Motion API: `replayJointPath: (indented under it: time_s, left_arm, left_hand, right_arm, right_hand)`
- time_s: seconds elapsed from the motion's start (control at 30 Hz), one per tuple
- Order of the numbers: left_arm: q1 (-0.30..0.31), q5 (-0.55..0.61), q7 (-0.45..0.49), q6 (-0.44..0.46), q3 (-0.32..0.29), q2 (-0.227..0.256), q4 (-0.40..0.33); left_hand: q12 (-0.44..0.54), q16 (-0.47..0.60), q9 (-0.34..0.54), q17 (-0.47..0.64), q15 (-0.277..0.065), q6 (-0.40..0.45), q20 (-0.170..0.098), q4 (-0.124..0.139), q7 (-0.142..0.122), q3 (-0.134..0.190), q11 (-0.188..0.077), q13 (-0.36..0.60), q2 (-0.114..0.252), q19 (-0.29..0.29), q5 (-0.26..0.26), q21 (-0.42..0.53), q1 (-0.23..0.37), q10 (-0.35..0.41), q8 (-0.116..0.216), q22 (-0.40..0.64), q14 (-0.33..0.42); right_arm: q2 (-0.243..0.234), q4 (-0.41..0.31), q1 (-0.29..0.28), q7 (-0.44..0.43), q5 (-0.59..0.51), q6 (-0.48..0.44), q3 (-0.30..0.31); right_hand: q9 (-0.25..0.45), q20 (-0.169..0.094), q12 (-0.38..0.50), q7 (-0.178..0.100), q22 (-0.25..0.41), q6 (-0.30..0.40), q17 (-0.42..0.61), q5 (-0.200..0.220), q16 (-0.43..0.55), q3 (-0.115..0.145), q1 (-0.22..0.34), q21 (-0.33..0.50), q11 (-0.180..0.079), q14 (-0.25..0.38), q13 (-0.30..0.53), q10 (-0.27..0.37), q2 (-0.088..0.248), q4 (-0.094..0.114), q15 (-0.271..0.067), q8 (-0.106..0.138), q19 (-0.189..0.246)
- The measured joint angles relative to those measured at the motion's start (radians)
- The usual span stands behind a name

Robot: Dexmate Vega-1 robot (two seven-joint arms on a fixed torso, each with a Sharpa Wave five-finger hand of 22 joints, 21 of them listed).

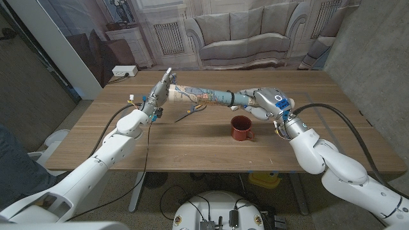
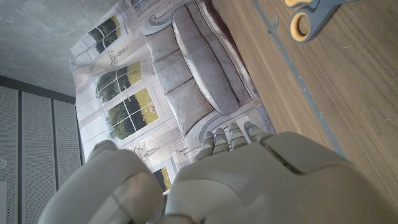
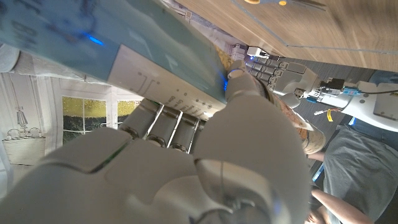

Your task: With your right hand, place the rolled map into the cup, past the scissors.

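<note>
The rolled map (image 1: 204, 96), pale blue with printed pictures, hangs level above the table's far middle. My right hand (image 1: 267, 103) grips its right end; in the right wrist view the fingers (image 3: 217, 155) wrap the roll (image 3: 124, 43). My left hand (image 1: 161, 91) stands at the map's left end with its fingers stretched upward; whether it touches the roll is unclear. Scissors (image 1: 192, 111) with orange-lined handles lie on the table just under the map, and show in the left wrist view (image 2: 311, 15). The red cup (image 1: 241, 126) stands upright in front of the map, below my right hand.
The wooden table (image 1: 192, 150) has bare board in front of the cup. A white box (image 1: 124, 70) sits behind the far left corner before a printed sofa backdrop. A person's dark clothing (image 1: 13, 166) shows at the left edge.
</note>
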Motion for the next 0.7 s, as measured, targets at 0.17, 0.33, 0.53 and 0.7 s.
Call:
replayJointPath:
  time_s: [0.17,0.33,0.53,0.7]
  left_arm:
    - [0.006,-0.001,-0.001,-0.006,-0.002,-0.001,0.001]
    - [0.013,-0.004,-0.001,-0.010,-0.004,-0.001,0.001]
    - [0.021,-0.007,-0.001,-0.014,-0.007,0.000,-0.001]
    - [0.027,-0.009,0.000,-0.015,-0.009,0.002,-0.004]
  left_hand:
    - [0.000,0.000,0.000,0.000,0.000,0.000,0.000,0.000,0.000,0.000,0.000,0.000,0.000,0.000,0.000,0.000,0.000,0.000,0.000,0.000,0.000]
    - [0.000,0.000,0.000,0.000,0.000,0.000,0.000,0.000,0.000,0.000,0.000,0.000,0.000,0.000,0.000,0.000,0.000,0.000,0.000,0.000,0.000]
    - [0.000,0.000,0.000,0.000,0.000,0.000,0.000,0.000,0.000,-0.006,0.000,0.000,0.000,0.000,0.000,0.000,0.000,0.000,0.000,0.000,0.000]
    - [0.000,0.000,0.000,0.000,0.000,0.000,0.000,0.001,0.000,-0.006,0.000,0.000,0.000,0.000,0.000,0.000,0.000,0.000,0.000,0.000,0.000]
  right_arm:
    - [-0.016,-0.010,0.012,0.016,-0.018,-0.020,-0.024]
    - [-0.019,-0.011,0.016,0.029,-0.030,-0.035,-0.034]
    - [-0.022,-0.008,0.025,0.041,-0.039,-0.052,-0.051]
    - [-0.023,-0.002,0.031,0.047,-0.043,-0.061,-0.063]
  right_hand:
    - [0.000,0.001,0.000,-0.003,0.000,0.000,0.000,0.004,0.000,-0.006,0.000,0.000,0.000,0.000,0.000,0.000,0.000,0.003,0.000,0.000,-0.001]
    - [0.000,0.006,0.000,-0.003,0.000,0.000,0.000,0.004,0.000,-0.006,0.000,0.000,-0.003,0.000,0.000,-0.003,0.000,0.003,0.000,0.000,-0.006]
    - [0.000,0.006,0.000,-0.004,0.000,0.000,0.000,0.004,0.000,-0.006,0.000,0.000,-0.003,0.000,0.000,-0.003,0.000,0.003,0.000,0.000,-0.005]
    - [0.000,0.006,0.000,-0.009,0.000,0.002,0.000,0.004,0.000,-0.006,0.000,0.000,-0.003,0.000,0.000,-0.004,0.000,0.003,0.000,0.000,-0.005]
